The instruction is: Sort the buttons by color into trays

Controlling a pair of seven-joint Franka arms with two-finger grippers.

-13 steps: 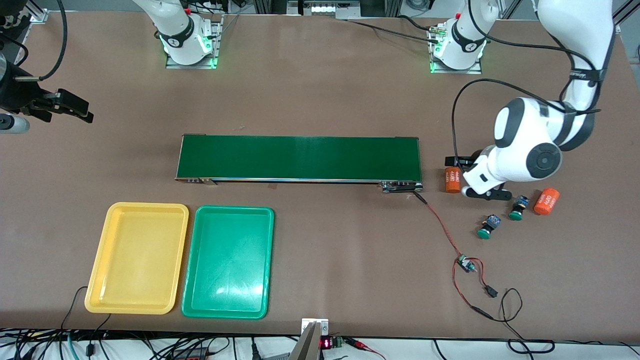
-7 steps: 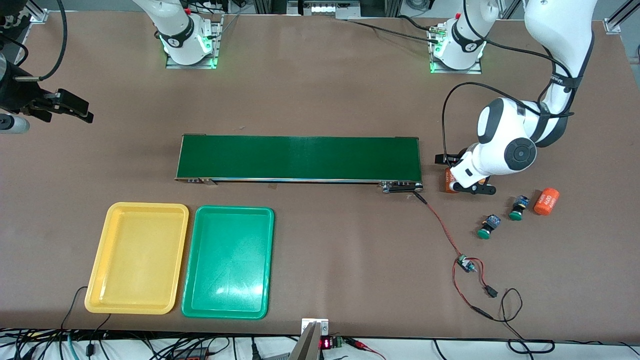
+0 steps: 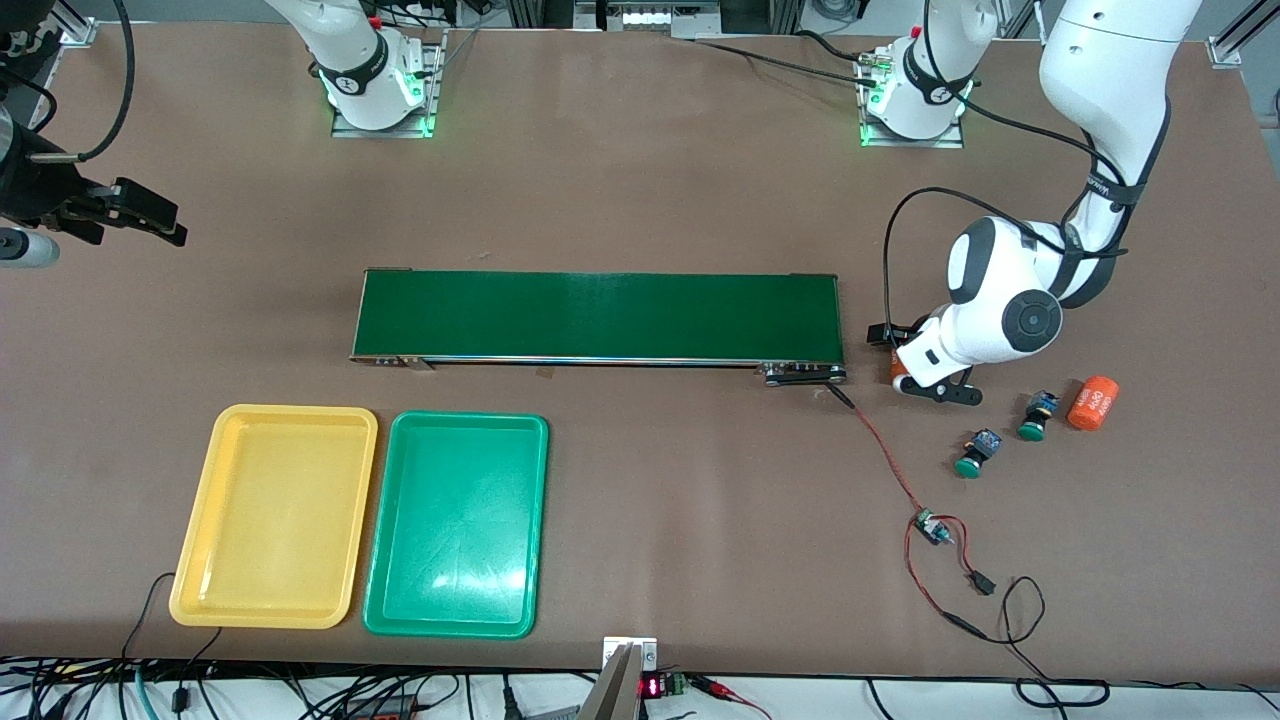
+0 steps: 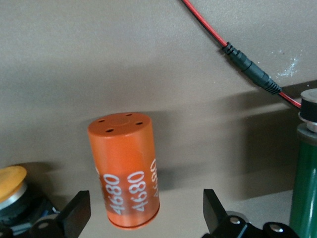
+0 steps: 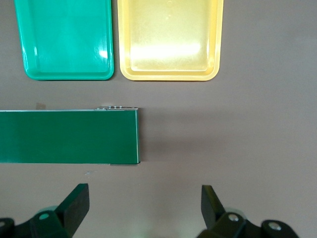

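Note:
Two green-capped buttons point(image 3: 968, 455) point(image 3: 1032, 420) lie on the table at the left arm's end. A yellow-capped button point(image 4: 10, 181) shows at the edge of the left wrist view; the hand hides it in the front view. My left gripper point(image 3: 906, 370) point(image 4: 143, 214) is open, low over a printed orange cylinder point(image 4: 126, 171) beside the conveyor's end, its fingers apart on either side without touching. The yellow tray point(image 3: 275, 515) point(image 5: 171, 39) and green tray point(image 3: 457, 525) point(image 5: 64, 39) sit side by side, both bare. My right gripper point(image 3: 135, 215) point(image 5: 143, 203) waits open at the right arm's end.
A long dark green conveyor belt point(image 3: 598, 316) point(image 5: 69, 136) lies mid-table. A second orange cylinder point(image 3: 1092, 402) lies beside the green-capped buttons. A red wire point(image 3: 880, 440) runs from the conveyor's end to a small board point(image 3: 932, 527) nearer the front camera.
My left arm has swung toward the conveyor's end and now covers the orange cylinder there. The right arm, buttons and trays have not moved.

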